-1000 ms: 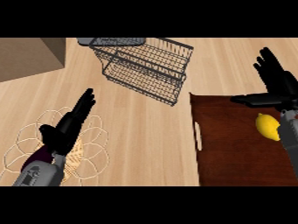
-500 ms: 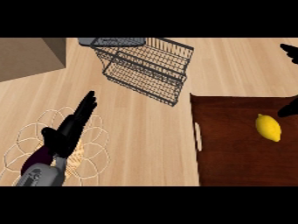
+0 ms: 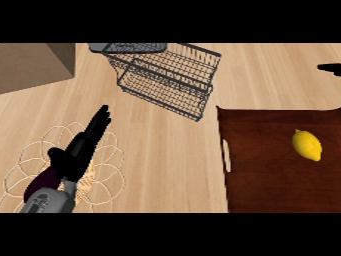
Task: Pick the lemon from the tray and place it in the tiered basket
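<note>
A yellow lemon (image 3: 306, 144) lies on the dark brown tray (image 3: 269, 170) at the right, with nothing touching it. The black wire tiered basket (image 3: 165, 75) stands at the top centre of the wooden counter. Only the fingertips of my right hand (image 3: 340, 70) show at the right edge, above and beyond the tray; they look straight. At the lower left my left hand (image 3: 81, 146) is open, its fingers straight and pointing up towards the basket.
A white wire trivet (image 3: 25, 165) with a purple object (image 3: 44, 179) lies under my left forearm. A brown box (image 3: 21, 65) stands at the upper left. Bare counter lies between the trivet and the tray.
My right hand has moved to the right and slightly down, away from the tray, until only its fingertips show. The lemon is uncovered. My left hand has barely moved.
</note>
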